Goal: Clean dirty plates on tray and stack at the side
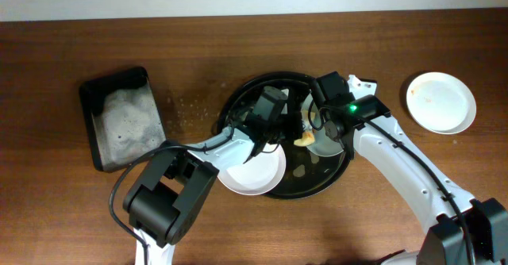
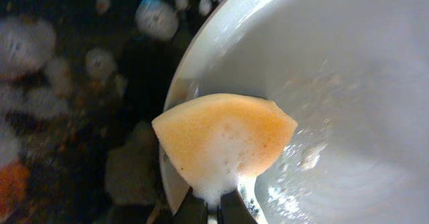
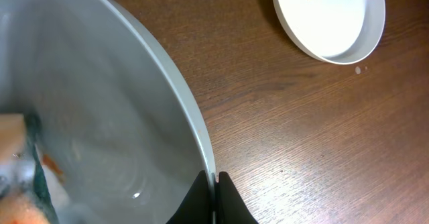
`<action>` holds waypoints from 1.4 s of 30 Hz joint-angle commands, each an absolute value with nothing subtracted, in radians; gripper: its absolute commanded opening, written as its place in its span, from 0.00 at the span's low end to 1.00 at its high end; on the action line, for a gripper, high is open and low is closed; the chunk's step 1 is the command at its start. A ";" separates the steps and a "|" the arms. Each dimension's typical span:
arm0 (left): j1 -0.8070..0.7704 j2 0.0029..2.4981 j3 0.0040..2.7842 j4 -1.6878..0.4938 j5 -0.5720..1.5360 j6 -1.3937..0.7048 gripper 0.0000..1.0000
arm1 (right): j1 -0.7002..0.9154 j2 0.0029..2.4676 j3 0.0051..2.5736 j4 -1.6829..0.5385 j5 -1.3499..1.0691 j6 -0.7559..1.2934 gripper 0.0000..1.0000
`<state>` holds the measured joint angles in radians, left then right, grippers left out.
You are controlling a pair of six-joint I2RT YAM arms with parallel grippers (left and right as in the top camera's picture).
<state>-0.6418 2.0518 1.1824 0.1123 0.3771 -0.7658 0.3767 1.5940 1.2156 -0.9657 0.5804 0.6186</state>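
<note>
My left gripper is shut on a foamy orange sponge and presses it against the inside of a white plate. My right gripper is shut on that plate's rim and holds it tilted over the round black tray. In the overhead view the sponge sits between the left gripper and the right gripper. A second white plate lies at the tray's front left edge. Another white plate lies on the table to the right and also shows in the right wrist view.
A black rectangular tub of soapy water stands at the left of the wooden table. Water drops dot the table between the tub and the tray. Food bits and suds lie on the tray floor.
</note>
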 commanded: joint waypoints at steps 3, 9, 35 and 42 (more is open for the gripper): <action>-0.635 2.025 1.270 0.116 0.468 -0.748 0.00 | 0.387 1.566 1.235 -0.965 0.615 0.606 0.04; -0.718 2.028 1.271 0.130 0.168 -0.720 0.00 | 0.387 1.566 1.235 -0.966 0.610 0.606 0.04; -0.753 2.005 1.291 0.020 -0.154 -0.491 0.00 | 0.387 1.566 1.235 -0.973 0.600 0.580 0.04; -0.752 1.981 1.291 0.039 0.078 -0.739 0.00 | 0.387 1.566 1.235 -0.969 0.599 0.580 0.04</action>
